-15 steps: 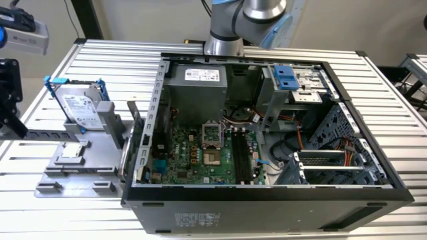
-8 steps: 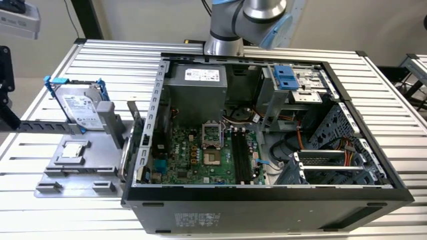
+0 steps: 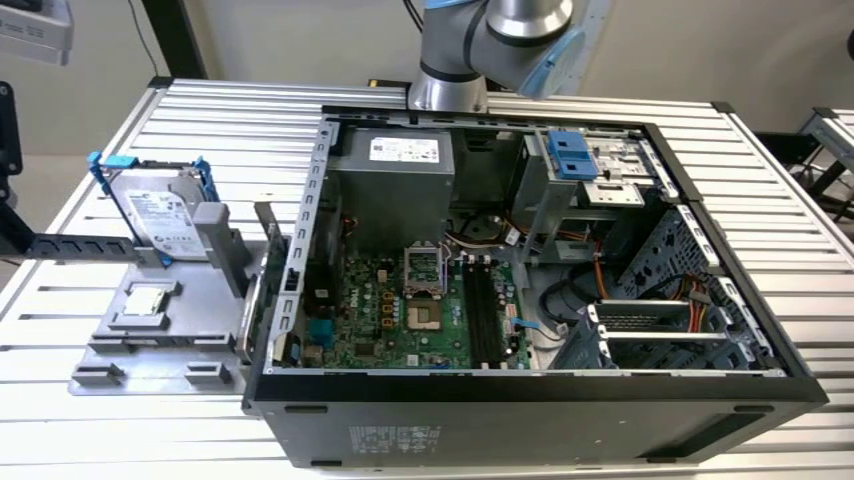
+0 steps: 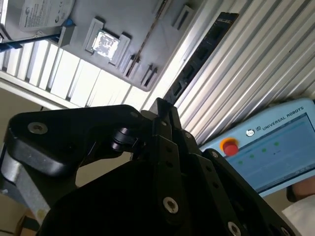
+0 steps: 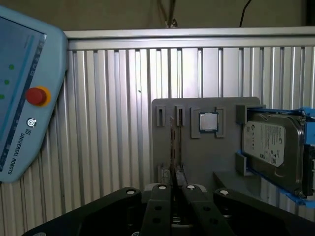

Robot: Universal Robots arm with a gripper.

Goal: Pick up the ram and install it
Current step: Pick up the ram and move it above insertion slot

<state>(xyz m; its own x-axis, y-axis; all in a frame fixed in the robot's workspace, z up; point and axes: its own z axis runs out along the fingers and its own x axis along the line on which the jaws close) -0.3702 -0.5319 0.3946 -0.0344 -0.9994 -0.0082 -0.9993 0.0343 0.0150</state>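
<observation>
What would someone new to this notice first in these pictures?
The open computer case dominates the exterior view's middle, its green motherboard laid bare. In the second wrist view the black tool grips the ram, a dark stick jutting out over the ribbed table. A hard drive in a blue frame stands at the exterior view's left.

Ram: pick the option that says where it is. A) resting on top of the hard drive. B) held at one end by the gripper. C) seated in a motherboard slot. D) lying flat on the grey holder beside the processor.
B: in the second wrist view the ram sticks straight out from the shut tips of the gripper, with the table's slats behind it.
</observation>
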